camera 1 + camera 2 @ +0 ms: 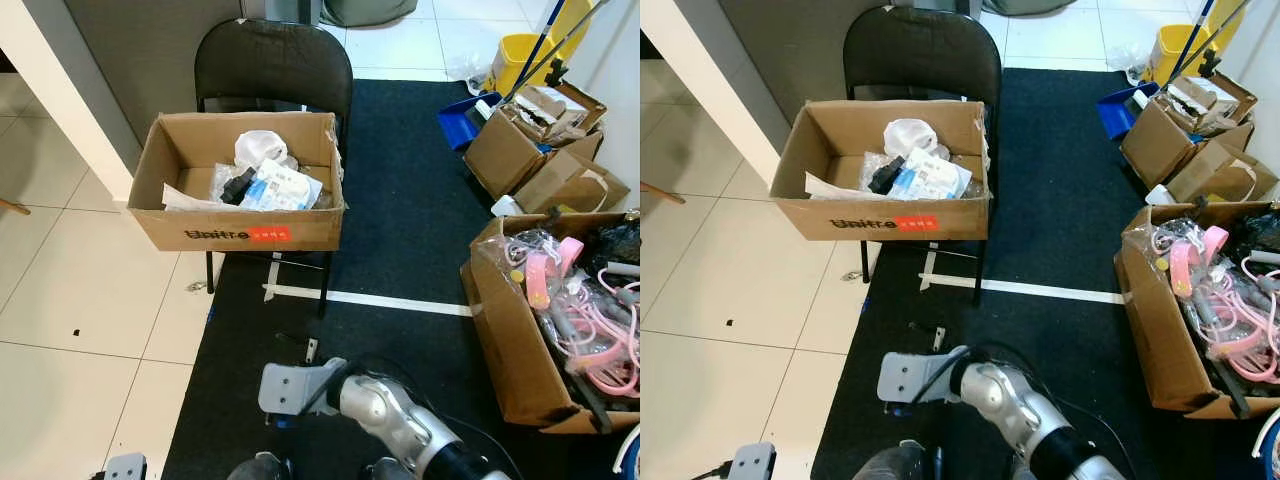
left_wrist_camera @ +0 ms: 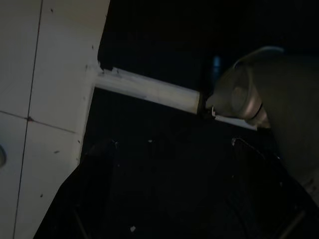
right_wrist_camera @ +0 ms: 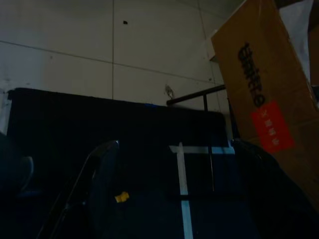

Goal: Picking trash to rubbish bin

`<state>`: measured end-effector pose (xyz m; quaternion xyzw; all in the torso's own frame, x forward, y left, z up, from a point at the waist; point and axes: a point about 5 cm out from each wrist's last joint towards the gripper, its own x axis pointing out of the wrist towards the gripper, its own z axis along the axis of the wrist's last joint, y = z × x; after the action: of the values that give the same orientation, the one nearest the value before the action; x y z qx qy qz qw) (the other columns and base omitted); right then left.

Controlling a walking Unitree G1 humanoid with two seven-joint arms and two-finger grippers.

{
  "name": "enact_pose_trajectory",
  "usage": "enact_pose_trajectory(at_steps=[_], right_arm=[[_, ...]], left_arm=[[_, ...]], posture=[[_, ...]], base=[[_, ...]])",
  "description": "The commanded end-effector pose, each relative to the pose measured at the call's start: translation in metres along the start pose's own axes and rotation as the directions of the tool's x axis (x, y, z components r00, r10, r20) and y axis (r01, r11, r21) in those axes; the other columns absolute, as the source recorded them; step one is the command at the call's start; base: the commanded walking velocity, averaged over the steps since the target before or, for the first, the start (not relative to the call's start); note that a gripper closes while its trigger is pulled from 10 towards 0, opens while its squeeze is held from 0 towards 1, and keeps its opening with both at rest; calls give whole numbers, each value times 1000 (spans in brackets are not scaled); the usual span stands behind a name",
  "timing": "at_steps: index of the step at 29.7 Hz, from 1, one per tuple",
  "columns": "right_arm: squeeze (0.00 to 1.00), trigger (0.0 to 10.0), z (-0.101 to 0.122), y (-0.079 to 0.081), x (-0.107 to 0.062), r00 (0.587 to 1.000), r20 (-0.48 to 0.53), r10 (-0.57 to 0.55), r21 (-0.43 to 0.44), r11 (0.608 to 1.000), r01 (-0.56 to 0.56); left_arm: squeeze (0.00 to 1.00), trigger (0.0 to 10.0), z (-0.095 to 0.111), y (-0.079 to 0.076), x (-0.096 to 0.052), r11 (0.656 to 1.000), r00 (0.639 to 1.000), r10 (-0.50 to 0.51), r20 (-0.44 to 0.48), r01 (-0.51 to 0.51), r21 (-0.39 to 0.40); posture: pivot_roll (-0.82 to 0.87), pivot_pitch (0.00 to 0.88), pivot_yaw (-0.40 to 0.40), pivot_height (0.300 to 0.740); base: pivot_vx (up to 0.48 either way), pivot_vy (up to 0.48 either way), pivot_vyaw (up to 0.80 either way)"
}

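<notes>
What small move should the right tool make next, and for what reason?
Probably lower the right tool toward the small yellow scrap on the carpet: its fingers stand apart with nothing between them, and the scrap lies just ahead of them.

The cardboard box (image 1: 240, 236) on the chair is plain brown, with black lettering and a red label on its front wall. Inside lie white crumpled wrappers (image 1: 262, 148), a white packet with blue print (image 1: 281, 187) and a small black piece (image 1: 238, 186). The chair (image 1: 272, 62) is black. The mat (image 1: 410, 210) is dark, almost black, crossed by a white tape line (image 1: 370, 298). The floor tiles (image 1: 70, 300) are off-white with thin grey joints. The brown box at the right (image 1: 510, 340) holds pink and white items (image 1: 590, 310). Farther back stand a yellow bucket (image 1: 515, 60) and a blue dustpan (image 1: 462, 118). The robot's arm (image 1: 385, 415) is silver.
</notes>
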<state>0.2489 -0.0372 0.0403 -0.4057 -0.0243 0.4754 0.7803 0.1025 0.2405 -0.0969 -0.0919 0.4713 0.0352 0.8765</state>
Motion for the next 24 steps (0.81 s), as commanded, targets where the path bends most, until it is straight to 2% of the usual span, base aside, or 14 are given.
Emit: enact_pose_trajectory(at_steps=[1, 10, 14, 15, 20, 23, 24], right_arm=[[0, 10000, 1, 9, -4, 1000, 6, 25, -1, 1000, -25], [0, 10000, 10, 23, -26, 999, 32, 25, -10, 1000, -25], [0, 10000, 15, 29, -43, 999, 41, 16, 18, 1000, -17], [0, 10000, 17, 28, -48, 999, 44, 12, 11, 1000, -13], [0, 10000, 25, 30, -64, 999, 46, 12, -4, 1000, -11], [0, 10000, 30, 32, -70, 999, 45, 20, -7, 1000, -19], [0, 10000, 30, 32, -70, 999, 45, 20, -7, 1000, -19]], left_arm=[[0, 10000, -15, 5, -6, 999, 999, 25, -34, -26, -32], [0, 10000, -24, 16, -15, 997, 999, 50, -18, -50, -51], [0, 10000, -37, 23, -24, 997, 998, 59, -24, -60, -52], [0, 10000, -40, 25, -28, 997, 998, 59, -22, -60, -49], [0, 10000, -56, 31, -41, 997, 998, 65, -15, -65, -46], [0, 10000, -73, 35, -53, 996, 996, 74, -47, -76, -46], [0, 10000, -73, 35, -53, 996, 996, 74, -47, -76, -46]], posture=[[117, 201, 48, 740], [197, 239, 29, 740], [260, 266, 27, 740], [299, 297, 25, 740], [352, 337, 27, 740], [370, 356, 33, 740], [370, 356, 33, 740]], base=[[0, 0, 0], [0, 0, 0], [0, 0, 0], [0, 0, 0], [0, 0, 0], [0, 0, 0], [0, 0, 0]])
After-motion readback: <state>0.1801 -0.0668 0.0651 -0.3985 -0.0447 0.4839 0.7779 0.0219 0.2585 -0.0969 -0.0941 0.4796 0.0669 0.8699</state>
